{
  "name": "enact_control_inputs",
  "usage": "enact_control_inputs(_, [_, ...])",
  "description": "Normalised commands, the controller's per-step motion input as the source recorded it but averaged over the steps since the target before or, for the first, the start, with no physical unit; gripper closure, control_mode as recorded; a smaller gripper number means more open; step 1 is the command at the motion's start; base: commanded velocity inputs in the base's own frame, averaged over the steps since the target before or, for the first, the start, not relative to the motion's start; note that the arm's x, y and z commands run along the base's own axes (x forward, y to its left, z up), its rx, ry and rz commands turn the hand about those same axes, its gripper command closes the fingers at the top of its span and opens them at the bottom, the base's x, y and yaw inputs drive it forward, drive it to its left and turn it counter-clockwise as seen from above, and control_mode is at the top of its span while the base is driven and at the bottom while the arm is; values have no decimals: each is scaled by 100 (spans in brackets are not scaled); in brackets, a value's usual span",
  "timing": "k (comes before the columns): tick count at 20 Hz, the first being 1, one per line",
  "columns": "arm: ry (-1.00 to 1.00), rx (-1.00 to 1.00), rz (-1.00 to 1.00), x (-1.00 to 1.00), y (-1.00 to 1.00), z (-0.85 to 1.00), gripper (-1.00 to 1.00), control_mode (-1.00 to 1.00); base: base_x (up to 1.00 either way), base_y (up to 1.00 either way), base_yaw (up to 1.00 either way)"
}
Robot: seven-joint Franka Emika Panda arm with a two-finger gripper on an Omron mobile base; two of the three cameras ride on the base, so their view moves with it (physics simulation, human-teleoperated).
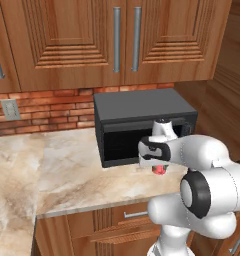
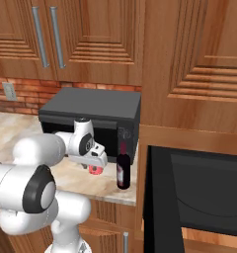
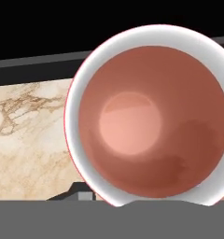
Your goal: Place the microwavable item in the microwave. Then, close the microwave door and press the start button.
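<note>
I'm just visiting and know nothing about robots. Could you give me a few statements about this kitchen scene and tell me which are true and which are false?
1. The red cup is right under the gripper, in front of the microwave. True.
2. A dark bottle stands on the counter by the microwave's right end. True.
3. The cup is already inside the microwave. False: it is outside, over the counter in front.
4. The cup is full of green liquid. False: the hand view shows a reddish inside.
5. The wall behind the counter is brick. True.

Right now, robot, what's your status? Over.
Tool low over red cup, grip unclear. Cup before open microwave. Dark bottle standing to the right.
</note>
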Motion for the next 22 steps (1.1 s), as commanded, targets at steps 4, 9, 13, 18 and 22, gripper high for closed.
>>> enact_control_inputs(4, [-5,0,0,-23,0,-10,100,-100,0,0,0])
enact_control_inputs(9, [-9,1,-3,-75,0,0,100,-100,0,0,0])
enact_control_inputs(13, [-6,7,-4,-100,0,14,100,-100,0,0,0])
enact_control_inputs(18, [-14,3,-1,-86,3,81,100,-100,0,0,0])
enact_control_inputs(22, [-19,0,0,-28,9,100,100,-100,0,0,0])
